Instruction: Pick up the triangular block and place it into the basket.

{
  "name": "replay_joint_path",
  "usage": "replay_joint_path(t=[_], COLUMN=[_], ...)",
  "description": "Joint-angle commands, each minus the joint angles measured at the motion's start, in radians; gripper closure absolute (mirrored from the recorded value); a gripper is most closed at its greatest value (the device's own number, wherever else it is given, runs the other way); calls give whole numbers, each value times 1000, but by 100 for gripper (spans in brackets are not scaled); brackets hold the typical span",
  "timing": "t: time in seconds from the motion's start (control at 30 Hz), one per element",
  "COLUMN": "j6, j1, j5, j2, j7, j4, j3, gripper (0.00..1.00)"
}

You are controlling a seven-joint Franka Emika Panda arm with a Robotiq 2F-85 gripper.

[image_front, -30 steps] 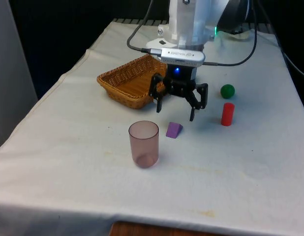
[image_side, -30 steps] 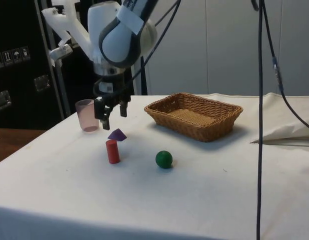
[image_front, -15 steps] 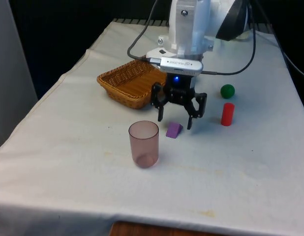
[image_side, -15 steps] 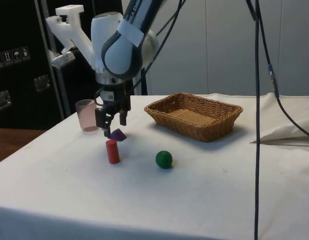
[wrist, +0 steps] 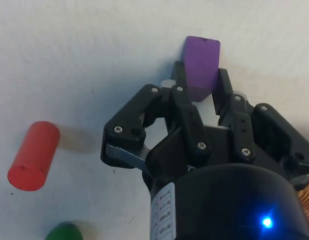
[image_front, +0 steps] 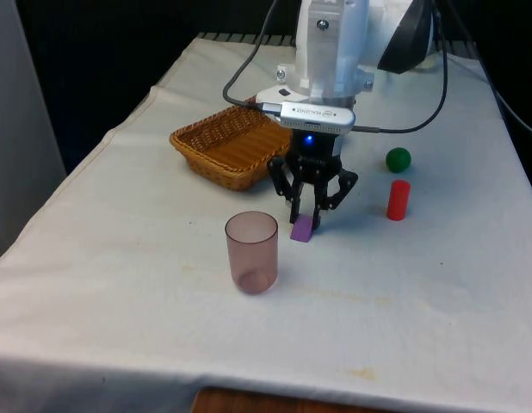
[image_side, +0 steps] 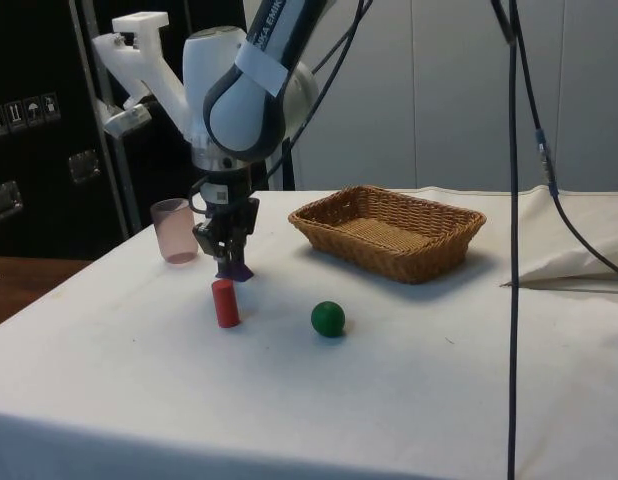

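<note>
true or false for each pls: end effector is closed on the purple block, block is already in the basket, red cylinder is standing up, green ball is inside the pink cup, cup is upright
1. The end effector is closed on the purple triangular block. True.
2. The block is already in the basket. False: it is at the table cloth, outside the basket.
3. The red cylinder stands upright. True.
4. The green ball is inside the pink cup. False: it lies on the cloth beside the cylinder.
5. The cup is upright. True.

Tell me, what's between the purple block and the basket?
Only bare white cloth lies between the purple block and the basket in the front view; the gripper pinches the block.
</note>
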Motion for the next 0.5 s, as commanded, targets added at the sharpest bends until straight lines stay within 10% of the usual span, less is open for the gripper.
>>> replay_joint_path(t=[0.0, 0.47], j6=[5, -73], j1=[-7, 4], j5=[8, -9], j2=[-2, -95], j7=[-7, -10], j4=[-1, -35], j3=[9, -10], gripper=[67, 67])
